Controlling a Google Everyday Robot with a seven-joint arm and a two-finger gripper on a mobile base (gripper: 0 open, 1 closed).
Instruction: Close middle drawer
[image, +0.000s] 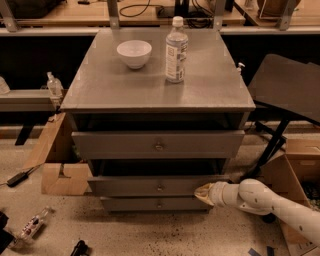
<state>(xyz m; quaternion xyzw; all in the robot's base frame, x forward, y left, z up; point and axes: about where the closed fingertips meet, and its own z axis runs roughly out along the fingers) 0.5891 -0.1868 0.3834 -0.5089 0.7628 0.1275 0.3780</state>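
The grey cabinet (150, 85) has three drawers. The middle drawer (135, 186), with a small brass knob (160, 188), stands out only a little beyond the lowest drawer (145, 204). The top drawer (125, 145) is pulled out further above it. My gripper (202, 192) comes in from the lower right on a white arm (270, 202). Its yellowish tip is partly open and empty, pressed against the right end of the middle drawer's front.
A white bowl (134, 52) and a water bottle (176, 50) stand on the cabinet top. Cardboard boxes sit on the floor left (60, 170) and right (295, 165). A black folding stand (287, 90) is at the right. Small litter (32, 225) lies on the floor at the lower left.
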